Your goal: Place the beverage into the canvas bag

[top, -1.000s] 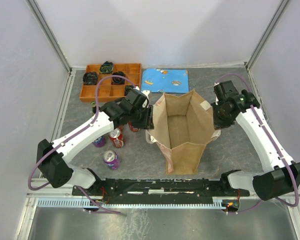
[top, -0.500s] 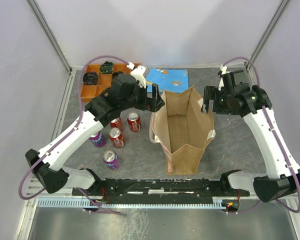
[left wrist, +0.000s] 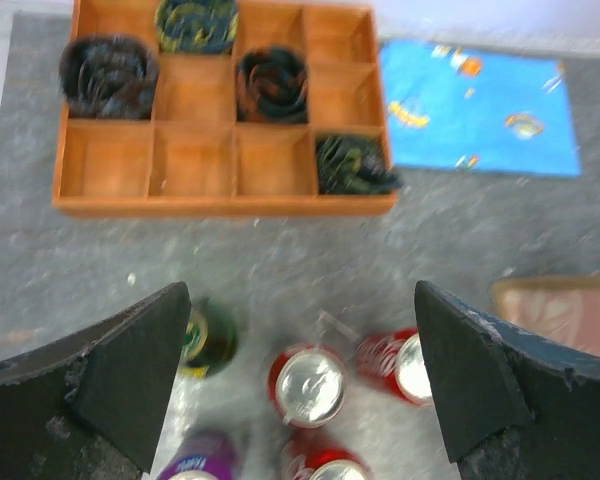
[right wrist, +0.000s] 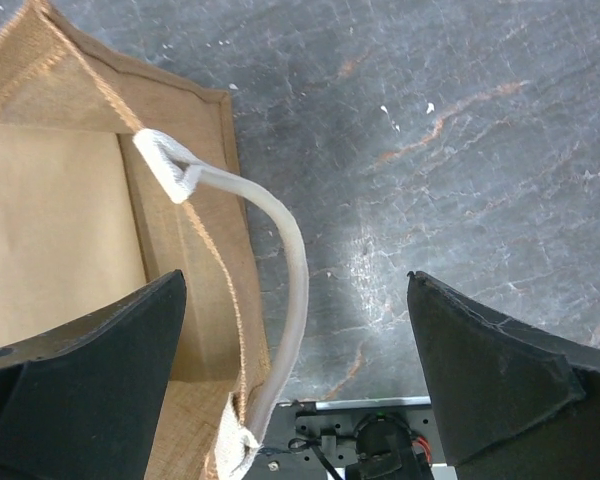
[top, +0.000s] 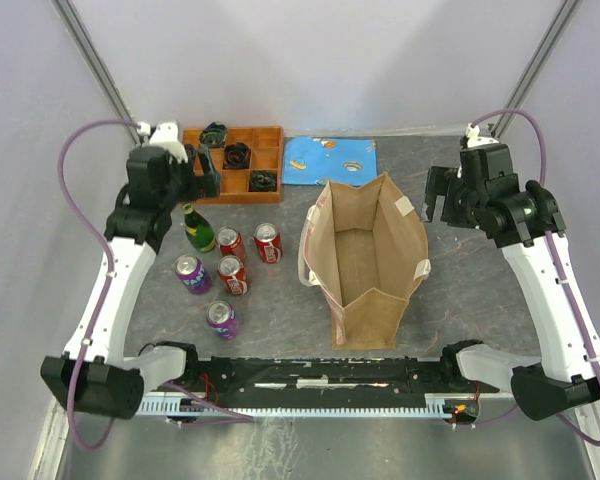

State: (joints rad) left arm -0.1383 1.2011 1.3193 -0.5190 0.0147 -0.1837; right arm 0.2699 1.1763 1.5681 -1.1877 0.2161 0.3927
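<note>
Hanging over the near edge of the orange tray, the left pincer is sitting with its fingers spread wide and nothing between them. The drinks are all standing on the grey worktop just on the near side of it. There are three red cans, two purple cans and a green bottle, all bunched together to the left of the canvas bag. From the left wrist camera, one red can's silver top is showing right under the gap between the fingers. The bottle is peeking out by the left finger and another red can is sitting by the right one. None of them are touching the pincer.

The bag is standing upright in the middle of the worktop with its mouth gaping open, and only brown lining is showing inside. The right pincer is hovering near the bag's far right corner, also spread wide and gripping nothing. In its wrist view the off-white strap handle is curving along under the gap between the fingers. The bag wall is filling the left half and bare worktop the right.

A blue mat is lying flat beyond the bag, just beside the tray. Dark coiled bundles are sitting in a few of the tray's compartments.
</note>
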